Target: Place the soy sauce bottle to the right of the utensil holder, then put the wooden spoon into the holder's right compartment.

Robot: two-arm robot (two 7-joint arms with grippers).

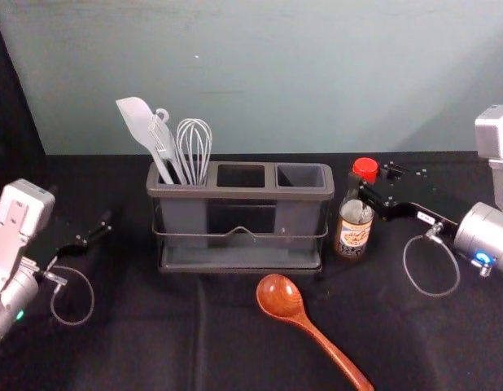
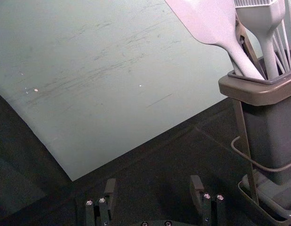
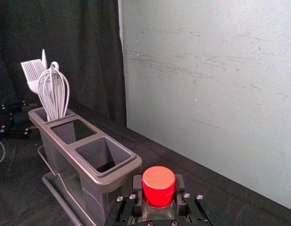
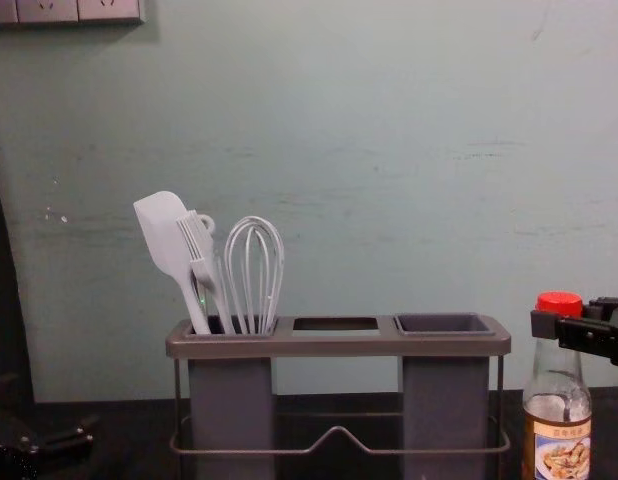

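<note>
In the head view, the soy sauce bottle [image 1: 353, 232] is upright, just right of the utensil holder [image 1: 241, 193]. My right gripper [image 1: 368, 184] reaches in from the right and is shut on the bottle's red cap. The right wrist view has the cap [image 3: 158, 183] between the fingers of my right gripper [image 3: 158, 190]. The holder's right compartment [image 1: 300, 177] is empty. In front of the holder lies the wooden spoon [image 1: 310, 326], bowl toward it. My left gripper [image 1: 105, 226] is idle left of the holder; in its wrist view, the left gripper [image 2: 154, 186] is open, holding nothing.
A white spatula [image 1: 137, 122], a brush and a whisk [image 1: 194, 147] stand in the holder's left compartment. Behind the dark-covered table [image 1: 129, 342] rises a pale wall [image 1: 276, 73]. A dark curtain [image 3: 96, 61] hangs beyond the holder in the right wrist view.
</note>
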